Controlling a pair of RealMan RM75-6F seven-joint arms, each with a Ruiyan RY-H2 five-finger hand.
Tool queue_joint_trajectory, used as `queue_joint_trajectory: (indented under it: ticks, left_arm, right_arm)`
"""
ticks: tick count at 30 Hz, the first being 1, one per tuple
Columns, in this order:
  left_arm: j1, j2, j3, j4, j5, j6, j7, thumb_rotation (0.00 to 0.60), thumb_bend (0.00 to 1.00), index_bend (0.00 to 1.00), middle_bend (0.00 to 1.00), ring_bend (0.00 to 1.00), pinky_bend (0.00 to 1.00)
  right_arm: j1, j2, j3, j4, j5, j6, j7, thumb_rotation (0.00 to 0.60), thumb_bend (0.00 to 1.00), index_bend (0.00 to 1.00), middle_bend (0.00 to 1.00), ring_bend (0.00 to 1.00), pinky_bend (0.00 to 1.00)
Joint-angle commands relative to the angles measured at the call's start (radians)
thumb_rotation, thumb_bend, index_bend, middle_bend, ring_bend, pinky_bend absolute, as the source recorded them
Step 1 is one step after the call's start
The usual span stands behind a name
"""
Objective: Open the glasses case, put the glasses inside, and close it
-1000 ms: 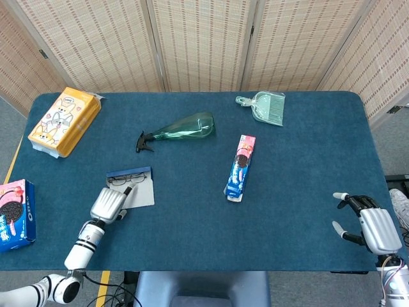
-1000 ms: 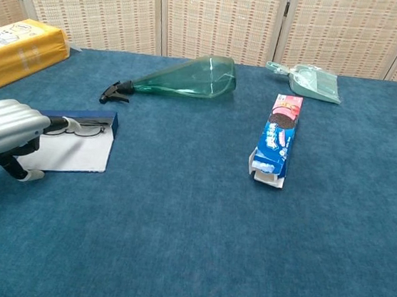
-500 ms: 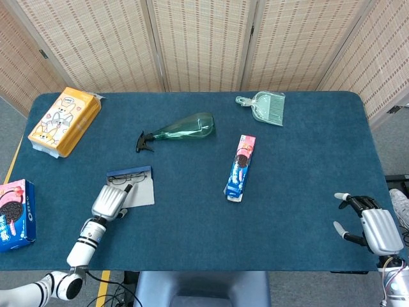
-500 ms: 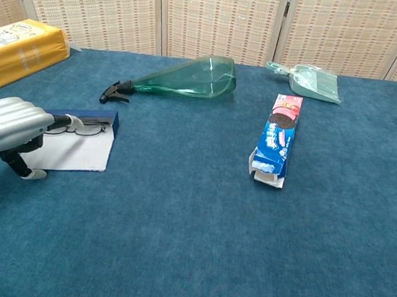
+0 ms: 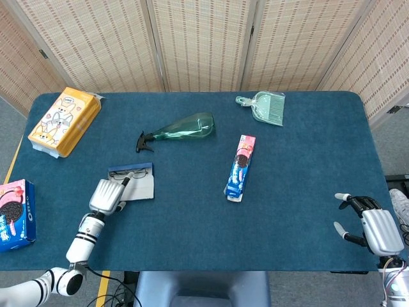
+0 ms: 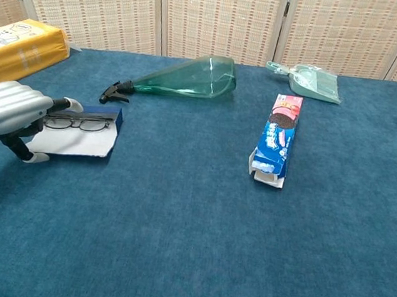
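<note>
The blue surface point(image 5: 192, 224) carries the open glasses case point(image 5: 135, 185) toward its left edge, nearer the front, the glasses point(image 6: 79, 123) lying inside against the case's blue wall. The left hand point(image 5: 107, 196) rests at the case's left end, fingers point(image 6: 65, 105) reaching onto the glasses, though whether they pinch them I cannot tell; the right hand point(image 5: 372, 229) hovers at the front right corner, fingers spread, holding nothing.

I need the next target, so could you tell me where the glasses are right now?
The glasses lie in the open case at the table's left, by the left hand.
</note>
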Motion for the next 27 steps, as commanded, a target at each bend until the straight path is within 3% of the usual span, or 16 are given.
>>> queue_joint_trajectory:
  ticks: [1,6,16,21,27]
  left_arm:
    - [-0.004,0.002,-0.014,0.002,0.0,0.009,-0.018,0.6,0.28,0.16,0.98,0.97,1.0]
    - [-0.011,-0.009,-0.037,0.032,0.005,0.023,-0.066,0.6,0.28,0.22,0.98,0.97,1.0]
    - [-0.028,-0.079,-0.042,0.188,0.059,0.046,-0.206,0.6,0.28,0.48,1.0,0.98,1.0]
    - [-0.034,-0.105,-0.039,0.238,0.067,0.037,-0.233,0.6,0.28,0.55,1.0,0.98,1.0]
    - [-0.038,-0.117,-0.035,0.259,0.071,0.025,-0.241,0.6,0.36,0.59,1.0,0.98,1.0]
  right_arm:
    - [0.0,0.0,0.0,0.0,0.0,0.0,0.0,0.6,0.29,0.25,0.43,0.33,0.24]
    - [0.001,0.0,0.001,0.0,0.0,0.0,0.0,0.6,0.29,0.25,0.43,0.33,0.24]
    - [0.001,-0.003,0.004,0.006,0.001,0.002,0.004,0.6,0.29,0.25,0.44,0.33,0.24]
    - [0.001,-0.004,0.004,0.009,0.001,0.003,0.005,0.6,0.29,0.25,0.45,0.34,0.24]
    - [0.001,-0.004,0.005,0.01,0.001,0.002,0.006,0.6,0.29,0.25,0.45,0.34,0.24]
